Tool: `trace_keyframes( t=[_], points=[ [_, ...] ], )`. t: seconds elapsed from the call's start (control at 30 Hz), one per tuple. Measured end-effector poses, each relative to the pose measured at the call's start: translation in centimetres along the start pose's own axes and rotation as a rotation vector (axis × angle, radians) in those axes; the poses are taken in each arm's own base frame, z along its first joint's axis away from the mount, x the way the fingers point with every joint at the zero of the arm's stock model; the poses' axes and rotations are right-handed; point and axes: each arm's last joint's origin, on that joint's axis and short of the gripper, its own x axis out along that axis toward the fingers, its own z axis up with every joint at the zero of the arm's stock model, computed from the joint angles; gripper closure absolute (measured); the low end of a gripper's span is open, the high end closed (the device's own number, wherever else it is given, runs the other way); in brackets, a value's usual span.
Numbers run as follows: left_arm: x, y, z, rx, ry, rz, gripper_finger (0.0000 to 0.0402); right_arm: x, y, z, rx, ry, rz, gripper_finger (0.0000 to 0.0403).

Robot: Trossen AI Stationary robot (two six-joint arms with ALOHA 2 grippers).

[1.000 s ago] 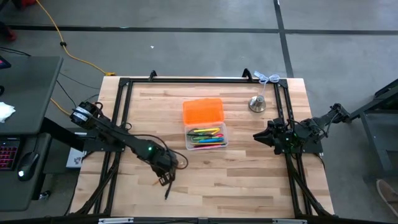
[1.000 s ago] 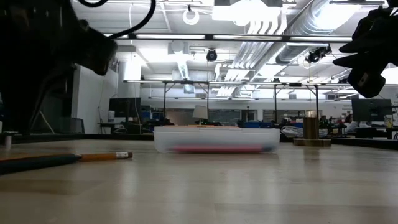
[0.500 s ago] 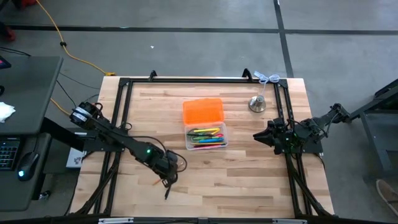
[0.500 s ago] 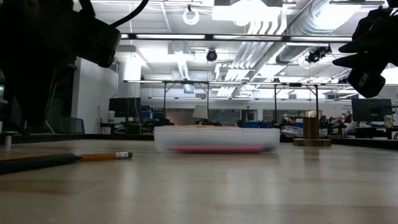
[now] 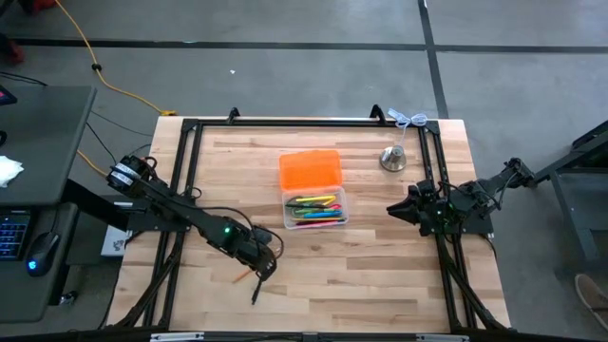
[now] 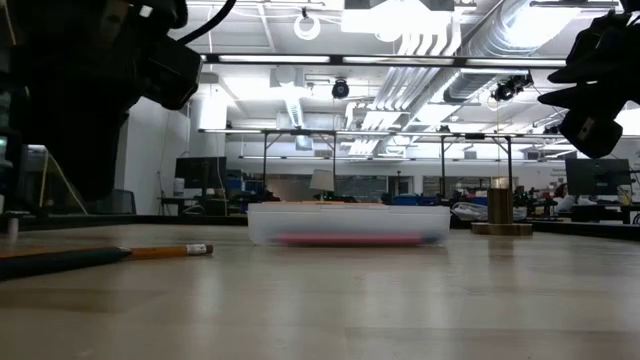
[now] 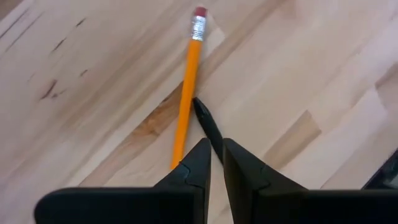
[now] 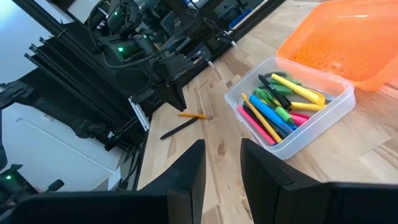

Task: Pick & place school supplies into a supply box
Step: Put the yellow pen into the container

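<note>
Pencil and black pen lie loose on the wooden table, near its front-left part, the pen's tip touching or just beside the pencil's shaft. The left gripper hangs directly over them. Its two dark fingers stand almost together with only a narrow slit between them, and nothing is caught in that slit. In the left wrist view the fingertips sit just above the pen's near end; whether they touch it cannot be told.

From the high view the left arm reaches from its base at the table's left edge diagonally toward the front centre, its wrist bent down over the two items. In the low view the pencil and pen rest flat at the left, under the dark bulk of that arm.

The supply box sits near the table's middle, well apart from the pencil, its orange lid laid open on the far side. Several coloured pens and markers lie inside.

The right gripper waits raised at the table's right edge, fingers parted and holding nothing, pointed toward the box. A metal cylinder on a round base stands at the far right.
</note>
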Motion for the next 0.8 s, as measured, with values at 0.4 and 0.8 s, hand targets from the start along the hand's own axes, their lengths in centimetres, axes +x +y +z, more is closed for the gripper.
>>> trace_keyframes(
  t=[0.4,0.8],
  points=[
    [-0.01,-0.32,0.07,-0.033,-0.003,-0.033,0.0327,0.00,-0.05,-0.06,-0.010,0.009,-0.002,0.0325],
    [-0.04,-0.79,0.23,-0.018,-0.024,-0.081,0.0304,0.00,0.02,-0.13,-0.011,0.033,0.021,0.0325]
  ],
)
